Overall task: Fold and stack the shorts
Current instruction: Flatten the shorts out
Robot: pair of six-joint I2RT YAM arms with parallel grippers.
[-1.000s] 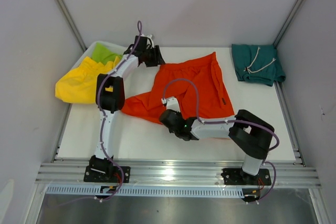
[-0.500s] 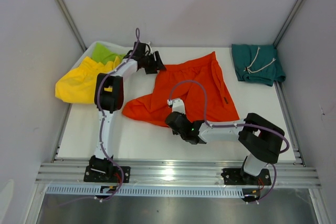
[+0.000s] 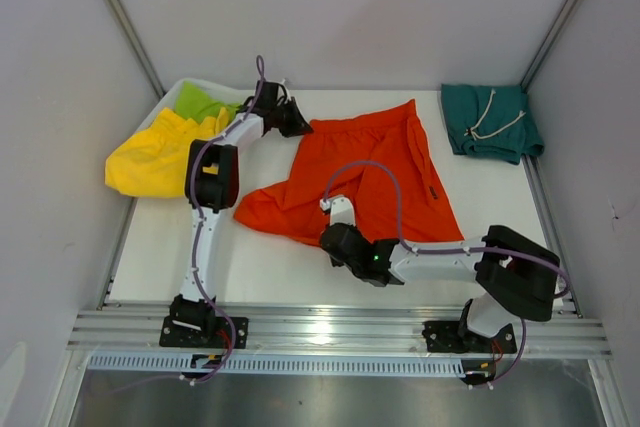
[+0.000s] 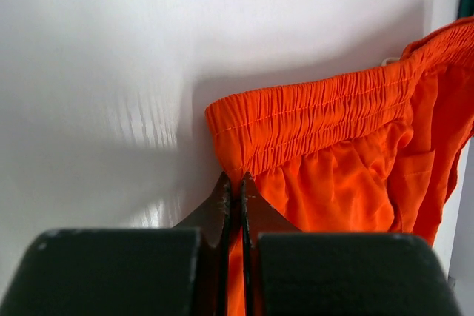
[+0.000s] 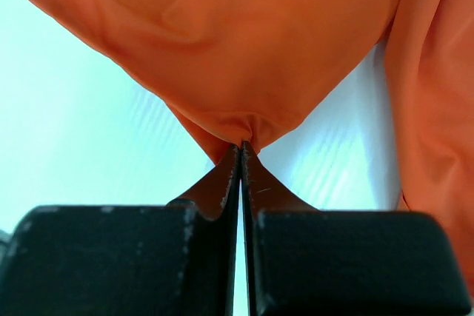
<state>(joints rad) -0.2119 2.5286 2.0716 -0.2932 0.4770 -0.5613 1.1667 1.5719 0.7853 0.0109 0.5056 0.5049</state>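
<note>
The orange shorts lie spread across the middle of the table, waistband toward the far side. My left gripper is shut on the waistband's left corner, with orange cloth pinched between its fingertips. At the near edge of the cloth my right gripper is shut on the orange hem, which bunches into a point at its tips. A teal pair of shorts with white drawstrings lies folded at the far right corner.
A yellow pair and a lime-green pair are heaped in a white bin at the far left. Metal rails run along the near table edge. Grey walls close in both sides.
My left gripper, open before, has shut on the waistband corner. The right arm has drawn back to the right and nearer, pulling the orange hem with it.
</note>
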